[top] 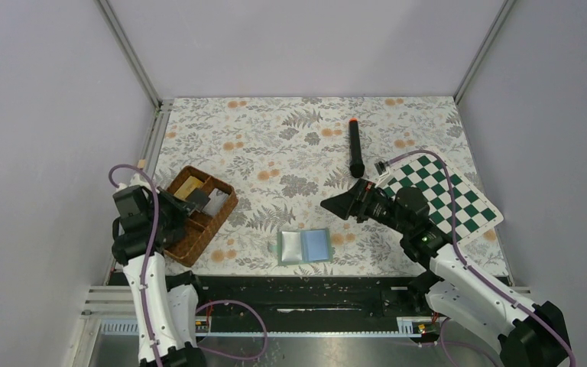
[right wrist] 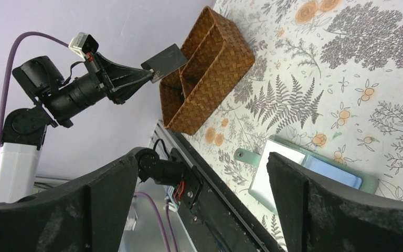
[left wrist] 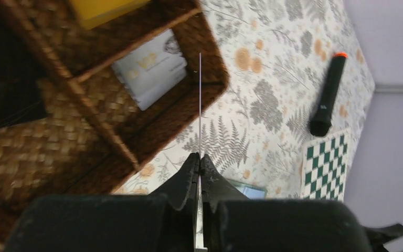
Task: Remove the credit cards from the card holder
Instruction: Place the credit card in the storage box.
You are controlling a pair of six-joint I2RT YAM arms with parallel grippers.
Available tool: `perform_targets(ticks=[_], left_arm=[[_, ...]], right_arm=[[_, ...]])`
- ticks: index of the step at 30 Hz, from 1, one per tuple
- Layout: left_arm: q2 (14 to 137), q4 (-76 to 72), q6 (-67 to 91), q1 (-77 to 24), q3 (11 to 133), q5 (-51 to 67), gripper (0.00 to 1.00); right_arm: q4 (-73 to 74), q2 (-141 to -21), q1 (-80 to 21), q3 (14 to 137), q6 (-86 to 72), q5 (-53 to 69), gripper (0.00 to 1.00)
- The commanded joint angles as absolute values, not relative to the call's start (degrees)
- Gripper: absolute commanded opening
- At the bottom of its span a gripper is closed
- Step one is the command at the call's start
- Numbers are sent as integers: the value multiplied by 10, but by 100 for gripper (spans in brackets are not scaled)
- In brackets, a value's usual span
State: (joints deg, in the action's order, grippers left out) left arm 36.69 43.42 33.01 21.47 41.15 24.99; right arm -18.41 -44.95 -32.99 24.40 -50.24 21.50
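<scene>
The card holder point(top: 304, 246) lies open on the floral cloth near the front edge, showing pale green and light blue panels; it also shows in the right wrist view point(right wrist: 299, 164). My left gripper point(top: 187, 201) is shut on a dark grey credit card point(top: 198, 199) and holds it above the wicker tray. In the left wrist view the card point(left wrist: 200, 105) is edge-on, a thin line between the shut fingers point(left wrist: 191, 176). Another silvery card point(left wrist: 149, 73) lies in the tray. My right gripper point(top: 335, 205) is open and empty, raised right of and beyond the card holder.
The brown divided wicker tray point(top: 222, 218) stands at the left with a yellowish-tan block point(top: 189, 186) in its far compartment. A black microphone with an orange tip point(top: 357, 147) lies at the back. A green chessboard point(top: 458, 195) lies at the right, under my right arm.
</scene>
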Motion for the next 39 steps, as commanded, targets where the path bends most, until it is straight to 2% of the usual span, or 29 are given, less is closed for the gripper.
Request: perform_targets(ticks=[1, 10, 14, 27, 35, 39], left_arm=[[347, 494, 307, 259, 445, 191, 0], [367, 502, 339, 313, 466, 67, 0], [384, 498, 377, 333, 454, 104, 0], [409, 470, 402, 357, 427, 43, 0], [427, 512, 448, 357, 440, -41, 0], [448, 493, 450, 357, 429, -15, 0]], right_arm=[[-163, -464, -320, 289, -486, 279, 99], [-109, -469, -316, 304, -484, 316, 99], [-82, -470, -316, 321, -479, 322, 99], [-17, -511, -316, 398, -448, 319, 99], [-10, -508, -316, 420, -446, 304, 99], [-3, -511, -316, 428, -436, 303, 99]])
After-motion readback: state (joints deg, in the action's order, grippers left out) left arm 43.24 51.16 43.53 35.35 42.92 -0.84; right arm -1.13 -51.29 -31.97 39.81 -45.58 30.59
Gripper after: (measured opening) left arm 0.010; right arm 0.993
